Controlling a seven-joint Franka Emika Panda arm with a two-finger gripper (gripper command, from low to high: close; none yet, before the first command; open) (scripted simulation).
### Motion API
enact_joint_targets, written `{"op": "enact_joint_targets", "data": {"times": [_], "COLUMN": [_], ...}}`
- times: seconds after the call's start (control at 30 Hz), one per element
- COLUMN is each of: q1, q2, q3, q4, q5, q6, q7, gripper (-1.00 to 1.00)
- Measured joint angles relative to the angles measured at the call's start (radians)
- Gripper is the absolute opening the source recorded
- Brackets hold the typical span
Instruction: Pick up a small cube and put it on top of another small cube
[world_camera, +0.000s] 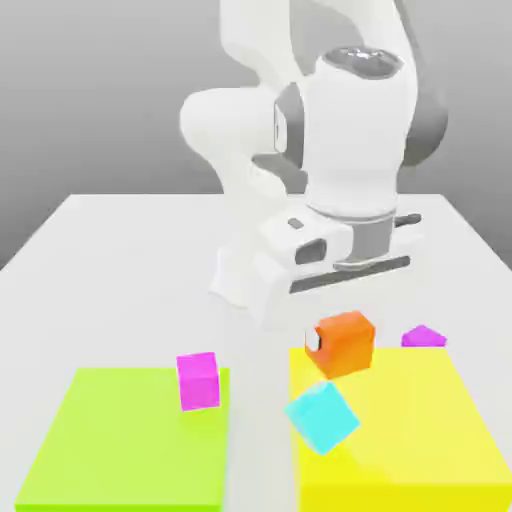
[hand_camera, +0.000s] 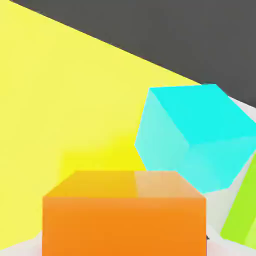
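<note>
"What have you got in the fingers (world_camera: 313, 340)?"

"I have them closed on the small orange cube (world_camera: 342, 345). In my hand view it sits between them, its flat face toward me."

"Where is it over the worktop (world_camera: 130, 290)?"

"From the exterior view I see it at the rear edge of the yellow block (world_camera: 400, 420), toward the exterior view's left. I can't tell how much air is under it."

"And the cyan cube (world_camera: 322, 417)?"

"Tilted, one corner pointing up, by the yellow block's edge that faces the green block (world_camera: 130, 435). It's very near my orange cube, but I can't tell whether the two touch, or what the cyan one bears on."

"Any other cubes?"

"A magenta cube (world_camera: 198, 381), at the green block's rear corner on the side nearer the yellow block. I can't make out whether it rests on top."

"And the purple bit at the exterior view's right?"

"That's a purple object (world_camera: 424, 338) behind the yellow block, partly hidden by it. I see a peaked top, and I can't name its full shape."
</note>
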Motion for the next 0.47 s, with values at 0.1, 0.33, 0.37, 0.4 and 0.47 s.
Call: {"op": "enact_joint_targets", "data": {"times": [0.1,0.33,0.37,0.4,0.47], "q1": [-0.114,-0.178,-0.178,-0.178,-0.178], "q2": [-0.083,0.045,0.071,0.071,0.071], "q3": [-0.052,-0.087,-0.087,-0.087,-0.087], "q4": [-0.072,-0.134,-0.138,-0.138,-0.138], "q5": [-0.011,-0.012,-0.011,-0.011,-0.011], "q6": [-0.012,0.177,0.206,0.206,0.206], "q7": [0.106,0.152,0.152,0.152,0.152], "gripper": [-1.00,-1.00,1.00,1.00,1.00]}}
